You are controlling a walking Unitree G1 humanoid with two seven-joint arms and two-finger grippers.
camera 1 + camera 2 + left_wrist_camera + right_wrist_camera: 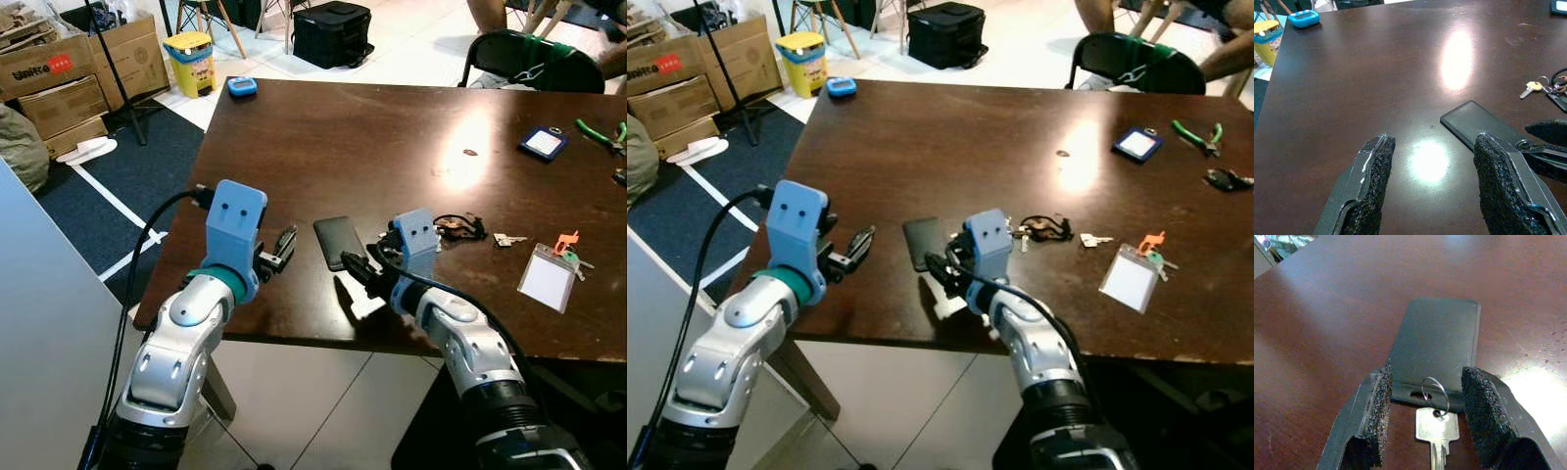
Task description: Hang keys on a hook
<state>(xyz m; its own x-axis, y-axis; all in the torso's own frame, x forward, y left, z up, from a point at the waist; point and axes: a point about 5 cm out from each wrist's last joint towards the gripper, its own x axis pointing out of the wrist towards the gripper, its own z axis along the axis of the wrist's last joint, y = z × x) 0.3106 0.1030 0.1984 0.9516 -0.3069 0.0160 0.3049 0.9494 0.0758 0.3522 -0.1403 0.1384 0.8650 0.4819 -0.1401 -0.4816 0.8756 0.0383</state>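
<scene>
A silver key (1436,431) with a wire ring (1435,390) lies below the fingers of my open right gripper (355,266), touching neither pad, at the near end of a black badge holder lying flat on the dark wooden table (372,147). A bunch of keys on a black strap (458,227) rests just right of that gripper, with a loose small key (507,239) beyond it. My left gripper (284,242) hovers open over the table's near left part, left of the black badge holder, holding nothing.
An orange key tag (566,243) and a clear badge holder (547,278) lie at the right. A blue badge (543,144) and green pliers (600,132) sit far right. A blue gadget (242,86) is at the far left corner. A black chair (534,61) and seated people stand behind the table.
</scene>
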